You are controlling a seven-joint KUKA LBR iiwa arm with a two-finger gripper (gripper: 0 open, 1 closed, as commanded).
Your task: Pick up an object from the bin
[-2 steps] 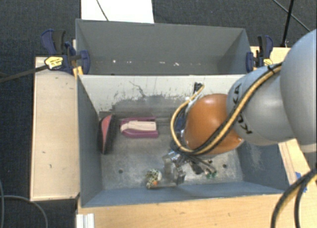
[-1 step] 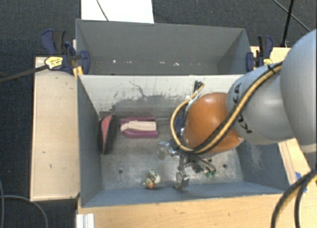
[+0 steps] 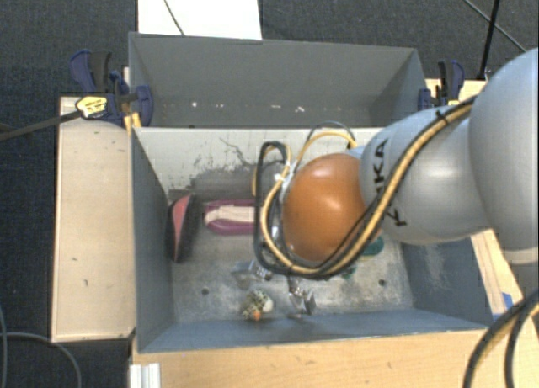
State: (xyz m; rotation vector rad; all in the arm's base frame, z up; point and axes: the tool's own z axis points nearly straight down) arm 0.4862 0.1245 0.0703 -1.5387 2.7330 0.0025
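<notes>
The arm stoops low so its hand (image 3: 282, 290), open or closed I cannot tell, hangs just beside one small greenish lump (image 3: 257, 305) by the bin's (image 3: 156, 235) near wall, the likeliest pick, while one pink-faced wedge (image 3: 181, 228) and one pink-and-white bundle (image 3: 226, 216) lie apart, leftward.

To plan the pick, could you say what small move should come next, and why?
Probably ease slightly toward the view's left: the gripper sits low by the bin floor, and a small mottled lump lies just left of it.
</notes>
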